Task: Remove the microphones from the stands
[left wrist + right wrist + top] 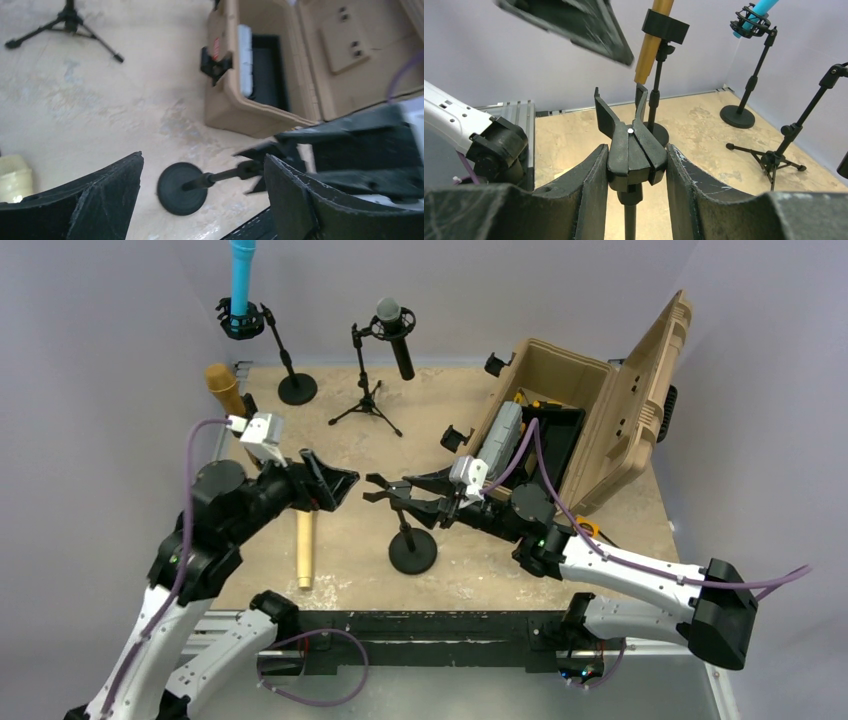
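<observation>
Gold-tan microphone [304, 545] lies flat on the worktop [340, 440], near left, just on the near side of the left pincer [338, 490]. That pincer's jaws are spread wide with nothing between them!

Over to the right pincer [636, 165]: it's clamped tight on the black clip [629, 145] atop the round-based stand [412, 552], and the clip's prongs are empty. By my reading the microphone is out of its stand and the job is close to done.

How would it handle? It looks a stiff, smooth tube, likely light enough for one pincer but inclined to roll and slip. I'd take it across the middle of the barrel, away from the more delicate head.

Containers now: far right, the tan hard case [560, 352] sits with its lid thrown up. Inside are a black liner and a grey block-shaped item [503, 435] that I cannot identify. No microphone in there that I can see.
</observation>
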